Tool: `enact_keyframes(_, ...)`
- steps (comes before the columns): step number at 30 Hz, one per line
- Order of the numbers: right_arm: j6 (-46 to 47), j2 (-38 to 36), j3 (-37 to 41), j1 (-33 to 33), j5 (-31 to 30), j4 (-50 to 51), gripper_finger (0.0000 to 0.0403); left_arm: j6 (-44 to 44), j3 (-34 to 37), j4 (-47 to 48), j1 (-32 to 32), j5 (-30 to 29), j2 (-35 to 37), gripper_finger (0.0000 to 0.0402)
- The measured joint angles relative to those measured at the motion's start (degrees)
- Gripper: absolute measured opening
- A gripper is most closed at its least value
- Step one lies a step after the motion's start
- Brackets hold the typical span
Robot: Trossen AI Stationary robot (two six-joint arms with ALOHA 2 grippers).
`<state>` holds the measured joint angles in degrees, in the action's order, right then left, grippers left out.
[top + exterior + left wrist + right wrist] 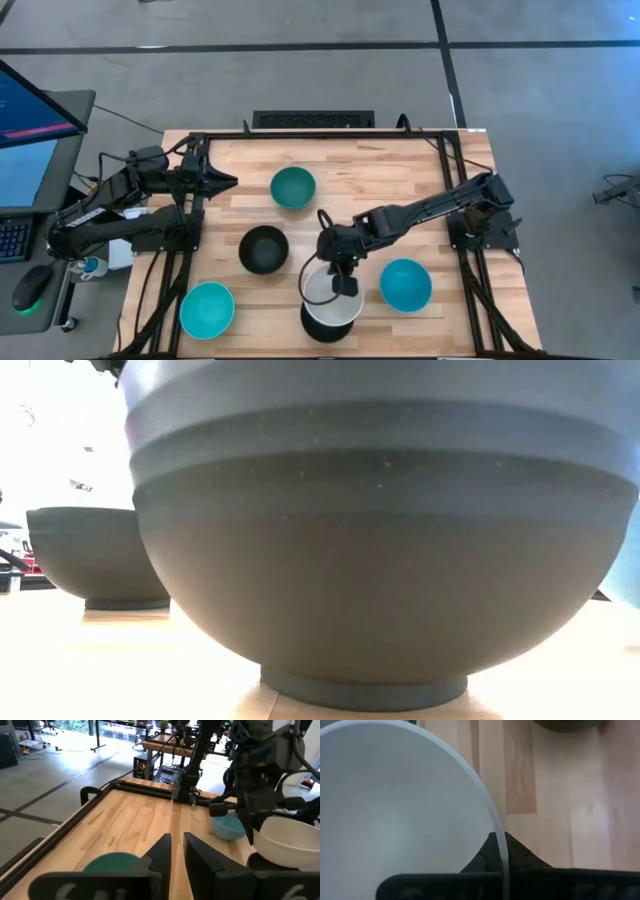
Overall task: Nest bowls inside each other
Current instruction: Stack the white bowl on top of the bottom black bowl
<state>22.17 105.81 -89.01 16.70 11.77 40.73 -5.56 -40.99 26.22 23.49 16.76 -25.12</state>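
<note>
My right gripper (345, 283) is shut on the white bowl (330, 297), which sits over a black bowl (322, 327) at the table's near edge. That black bowl fills the low view (380, 580). A second black bowl (263, 249) stands on its foot mid-table. The teal-green bowl (293, 187) stands farther back, and it shows just ahead of my left fingers in the left wrist view (107, 862). One cyan bowl (207, 308) is at the near left, another (405, 284) at the near right. My left gripper (225, 182) is slightly open and empty, left of the teal-green bowl. My right gripper holds the white bowl by its rim (501, 851), on the bowl's far side. One finger (480, 862) is inside the bowl and one (522, 857) outside, coming from above. The bowl sits tilted over the black bowl (262, 865); whether it rests in it I cannot tell.
A black rail frame (440, 140) runs along the table's sides and far edge. Bare wood (380, 180) lies between the teal-green bowl and the right arm's base. A monitor (30, 110) and a mouse stand off the table's left side.
</note>
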Motion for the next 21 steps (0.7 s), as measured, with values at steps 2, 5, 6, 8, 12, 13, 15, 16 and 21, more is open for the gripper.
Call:
enact_keyframes(2, 1.5, 0.9, 0.0, 0.8, 0.0, -1.4, 0.0005, -0.1, 0.0, 0.0, 0.0, 0.6, 0.0, 0.0041)
enact_keyframes(5, 3.5, 2.7, 0.0, 1.9, -0.2, -2.6, 0.0005, 0.2, 0.0, 0.1, 0.0, 2.3, 0.0, 0.0041)
enact_keyframes(6, 4.5, 3.3, 0.0, 2.2, -0.9, -2.9, 0.0005, 0.2, 0.0, 0.1, 0.0, 2.7, 0.0, 0.0041)
enact_keyframes(8, 6.9, 4.2, 0.0, 2.6, -1.8, -3.0, 0.0005, 0.2, 0.0, 0.0, 0.0, 3.7, 0.0, 0.0041)
enact_keyframes(12, 9.3, 5.3, 0.0, 3.3, -3.6, -5.0, 0.0005, 0.6, 0.0, 0.0, 0.0, 5.4, 0.0, 0.0041)
enact_keyframes(13, 9.8, 5.3, 0.0, 3.5, -4.2, -5.7, 0.0005, 0.7, 0.0, 0.0, 0.0, 5.4, 0.0, 0.0041)
enact_keyframes(15, 11.2, 5.3, 0.0, 3.6, -4.7, -6.8, 0.0005, 1.0, 0.0, 0.0, 0.0, 5.4, 0.0, 0.0041)
enact_keyframes(16, 11.9, 5.3, 0.0, 3.6, -4.8, -6.9, 0.0005, 1.0, 0.0, 0.0, 0.0, 5.5, 0.0, 0.0041)
enact_keyframes(21, 13.4, 5.3, 0.0, 3.9, -5.9, -6.8, 0.0005, 1.3, 0.0, 0.0, 0.0, 5.5, 0.0, 0.0041)
